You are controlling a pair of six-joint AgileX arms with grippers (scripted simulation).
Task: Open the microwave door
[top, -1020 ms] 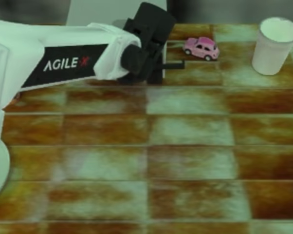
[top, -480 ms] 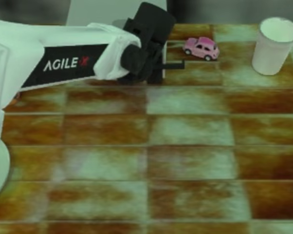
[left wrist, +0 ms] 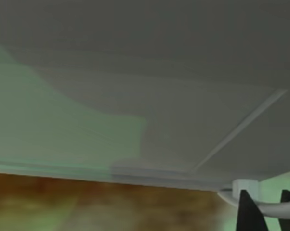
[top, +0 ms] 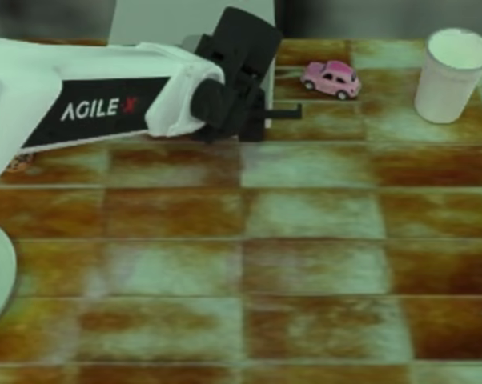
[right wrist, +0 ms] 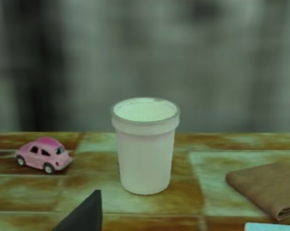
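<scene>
Left gripper (top: 261,112): worked at the far edge of the table, hard against the microwave (top: 193,20); in the left wrist view its two dark fingertips (left wrist: 248,211) stood apart on either side of a pale curved bar that looked like the door handle (left wrist: 253,204). They appeared open around it, though actual contact could not be confirmed.

Microwave door (left wrist: 150,86): lay directly ahead of the claw and filled most of the left wrist view, its grey window panel close in front; the handle sat between the fingertips at the door's lower edge.

Deciding relation: the door's long axis ran crosswise to the claw's reach, so, as a judgement, the coming pull had to draw back towards the near table edge, away from the oven body. The left arm was the nearer by far.

Right gripper (right wrist: 82,214): parked beyond the top view's frame; only a dark finger edge showed, so its state could not be told.

View differences: the top view hid the door face behind the arm; only the left wrist view showed it. The right wrist view alone showed a folded brown cloth (right wrist: 265,187) beside the white cup (right wrist: 145,144) and the pink toy car (right wrist: 43,154).
</scene>
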